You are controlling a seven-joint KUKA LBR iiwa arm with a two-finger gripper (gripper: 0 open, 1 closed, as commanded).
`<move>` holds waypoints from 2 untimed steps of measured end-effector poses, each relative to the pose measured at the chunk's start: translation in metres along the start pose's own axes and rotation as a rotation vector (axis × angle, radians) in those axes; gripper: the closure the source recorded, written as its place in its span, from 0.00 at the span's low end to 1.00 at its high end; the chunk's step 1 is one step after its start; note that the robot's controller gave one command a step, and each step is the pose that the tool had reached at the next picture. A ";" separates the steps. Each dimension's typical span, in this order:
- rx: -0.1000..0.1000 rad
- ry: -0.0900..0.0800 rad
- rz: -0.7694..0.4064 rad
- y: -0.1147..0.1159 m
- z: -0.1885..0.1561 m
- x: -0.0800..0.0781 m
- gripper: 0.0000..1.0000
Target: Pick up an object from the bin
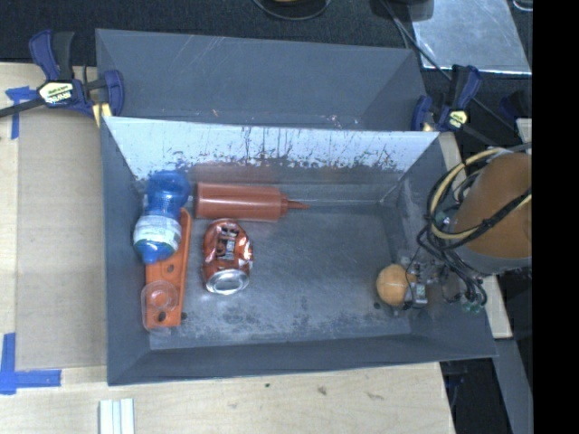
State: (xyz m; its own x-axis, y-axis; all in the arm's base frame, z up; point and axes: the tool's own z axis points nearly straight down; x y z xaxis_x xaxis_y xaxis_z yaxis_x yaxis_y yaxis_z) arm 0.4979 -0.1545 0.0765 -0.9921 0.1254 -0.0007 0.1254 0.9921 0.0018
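Note:
A small tan-orange ball (391, 286) lies at the bin's right end, near the front corner. My gripper (422, 284) is low in that corner, directly right of the ball and touching or nearly touching it. Whether the ball is gripped I cannot tell. A crushed red drink can (224, 256) lies left of the middle, well away from the gripper.
A brown squeeze bottle (242, 202) with a long nozzle lies along the back wall. At the left end, a blue plastic bottle (161, 215) rests beside an orange flat tool (166, 283). The arm's orange cover and cables hang over the right rim.

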 end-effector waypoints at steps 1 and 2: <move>0.000 0.001 0.000 0.000 -0.002 0.000 1.00; 0.000 0.003 0.000 0.000 -0.011 0.001 1.00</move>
State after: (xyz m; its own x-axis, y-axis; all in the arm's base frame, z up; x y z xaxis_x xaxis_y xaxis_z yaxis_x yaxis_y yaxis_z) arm 0.4969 -0.1542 0.0874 -0.9921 0.1250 0.0020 0.1250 0.9921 0.0023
